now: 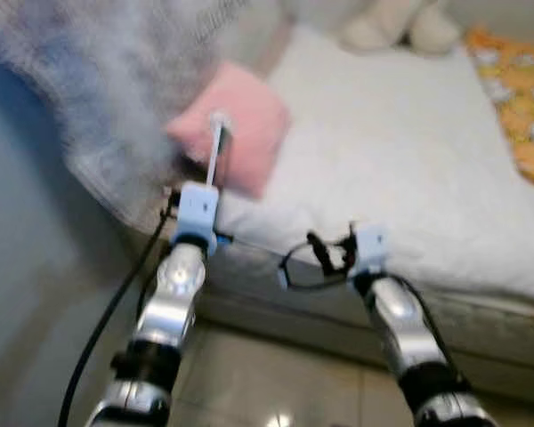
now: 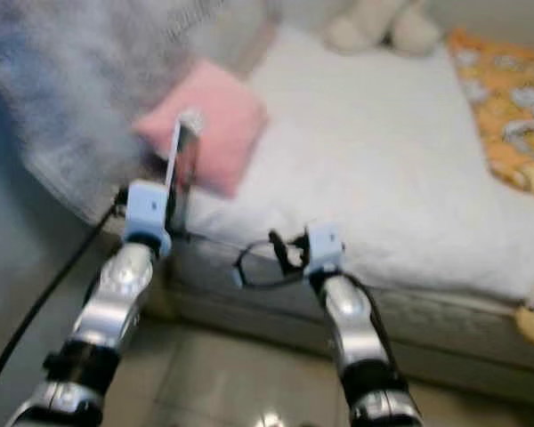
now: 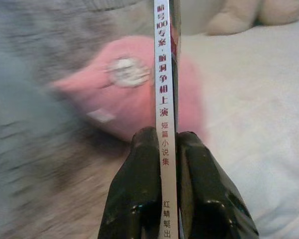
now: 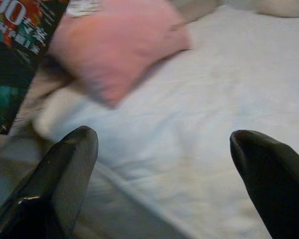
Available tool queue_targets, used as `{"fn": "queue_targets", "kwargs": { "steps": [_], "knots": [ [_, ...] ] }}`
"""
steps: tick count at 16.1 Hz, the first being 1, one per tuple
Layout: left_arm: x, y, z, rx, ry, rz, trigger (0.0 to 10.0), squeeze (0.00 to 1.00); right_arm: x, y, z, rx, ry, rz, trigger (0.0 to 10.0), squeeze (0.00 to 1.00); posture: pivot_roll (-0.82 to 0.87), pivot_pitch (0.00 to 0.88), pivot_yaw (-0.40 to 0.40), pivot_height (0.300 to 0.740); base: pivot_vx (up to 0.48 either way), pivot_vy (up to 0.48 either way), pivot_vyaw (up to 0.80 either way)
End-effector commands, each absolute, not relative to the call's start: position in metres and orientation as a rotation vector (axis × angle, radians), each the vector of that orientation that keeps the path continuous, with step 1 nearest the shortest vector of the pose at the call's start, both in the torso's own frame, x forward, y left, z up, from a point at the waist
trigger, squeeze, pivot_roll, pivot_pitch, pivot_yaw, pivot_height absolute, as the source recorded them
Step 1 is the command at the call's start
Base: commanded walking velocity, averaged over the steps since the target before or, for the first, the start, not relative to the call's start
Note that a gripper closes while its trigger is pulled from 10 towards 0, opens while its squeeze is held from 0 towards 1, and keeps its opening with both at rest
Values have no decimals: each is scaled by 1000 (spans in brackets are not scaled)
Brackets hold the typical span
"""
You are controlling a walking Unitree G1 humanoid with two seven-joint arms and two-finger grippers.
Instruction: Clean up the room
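The book [image 3: 165, 99] is thin, seen edge-on: a white spine printed with a column of red and dark Chinese characters, including the number "100" near its far end — the rest I can't read with confidence. In the right wrist view its cover [image 4: 15, 55] shows dark, with teal patches and red-and-white lettering that includes "00". It stands upright on its edge, its long axis running up from the left gripper [image 3: 168, 144] toward twelve o'clock in the head views, where it rises as a pale sliver [image 1: 215, 147] in front of the pink cushion [image 1: 236, 124].

The left gripper's two black fingers [image 3: 142, 174] are pressed against either side of the spine, clamping the book at its lower end, at the bed's near corner. The right gripper [image 4: 164, 149] hangs at about four o'clock from it, over the front edge of the white mattress [image 1: 400, 151], fingers spread wide with nothing between them.

A grey printed cloth [image 1: 98, 98] lies at nine o'clock of the cushion — blurred. An orange patterned cloth [image 1: 521, 98] lies at the mattress's right end.
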State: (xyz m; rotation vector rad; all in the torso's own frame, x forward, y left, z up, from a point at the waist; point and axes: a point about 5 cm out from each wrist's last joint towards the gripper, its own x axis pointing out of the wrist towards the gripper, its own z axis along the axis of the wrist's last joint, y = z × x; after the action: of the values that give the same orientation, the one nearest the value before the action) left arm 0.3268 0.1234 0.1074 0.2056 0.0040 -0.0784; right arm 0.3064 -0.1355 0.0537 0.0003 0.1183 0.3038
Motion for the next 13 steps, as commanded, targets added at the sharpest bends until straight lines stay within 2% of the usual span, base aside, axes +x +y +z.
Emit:
{"fn": "queue_targets", "kwargs": {
  "steps": [1, 9, 13],
  "knots": [
    [331, 109, 120, 199, -50, -122, 10000, 0, 308, -141, 57, -6, 101, 291, 10000, 0, 34, 0, 11, 740, 472, 0, 0],
    [336, 116, 123, 218, -71, -93, 10000, 0, 307, -141, 58, -17, 100, 307, 10000, 0, 32, 0, 0, 740, 472, 0, 0],
    [353, 120, 148, 254, -149, -137, 10000, 0, 303, -144, 56, -25, 108, 317, 10000, 0, 5, 0, 1, 740, 472, 0, 0]
  ]
}}
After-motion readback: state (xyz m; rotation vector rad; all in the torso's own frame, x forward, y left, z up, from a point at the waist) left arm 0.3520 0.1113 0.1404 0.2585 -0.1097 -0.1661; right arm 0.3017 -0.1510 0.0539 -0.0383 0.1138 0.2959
